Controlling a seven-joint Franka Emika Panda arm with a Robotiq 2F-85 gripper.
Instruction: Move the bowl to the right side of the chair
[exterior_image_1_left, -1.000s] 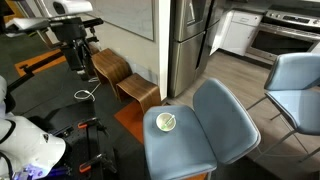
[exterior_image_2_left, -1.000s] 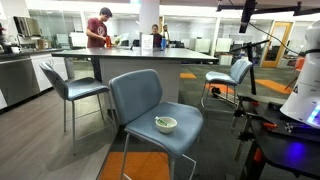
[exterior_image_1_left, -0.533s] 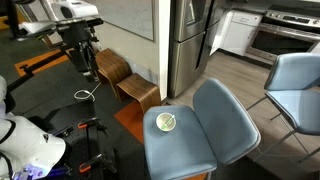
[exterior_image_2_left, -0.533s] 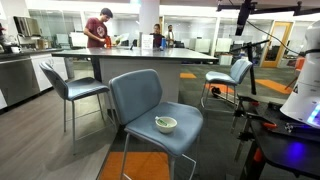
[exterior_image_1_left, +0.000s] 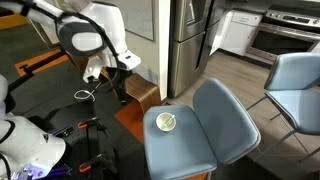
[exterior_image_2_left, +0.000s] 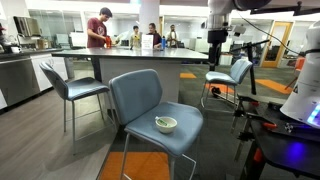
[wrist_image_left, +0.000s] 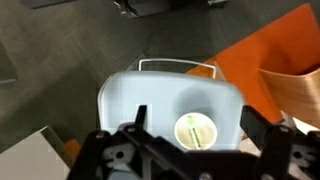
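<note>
In an exterior view the claw (exterior_image_1_left: 121, 88) hangs from the white jointed robot arm (exterior_image_1_left: 90, 30), pointing down at the floor. From here I cannot tell how far its fingers stand apart. The small pale round bowl (exterior_image_1_left: 166, 122) sits lower than the claw and off to its picture-right, well apart from it, on the seat of the blue-grey padded chair (exterior_image_1_left: 225, 120). A bent brown plywood stool (exterior_image_1_left: 137, 92) stands just beside the claw, between it and the chair. An orange floor mat (exterior_image_1_left: 128, 120) lies below it.

In an exterior view from across the room the claw (exterior_image_2_left: 217, 52) shows high up and small, again too dark to judge its opening. The bowl (exterior_image_2_left: 166, 124) rests far below it and to its picture-left, near the front of the chair (exterior_image_2_left: 138, 95) seat, with the backrest rising behind it.

In the wrist view the claw (wrist_image_left: 192, 118) looks straight down, and its two black fingers (wrist_image_left: 137, 122) are spread wide with nothing gripped. The bowl (wrist_image_left: 196, 131) appears in the gap between them but far beneath, not touched. It lies toward the picture-right part of the chair (wrist_image_left: 145, 95) seat. The orange mat (wrist_image_left: 262, 50) and a wooden stool edge (wrist_image_left: 298, 95) lie beyond the picture-right finger.
</note>
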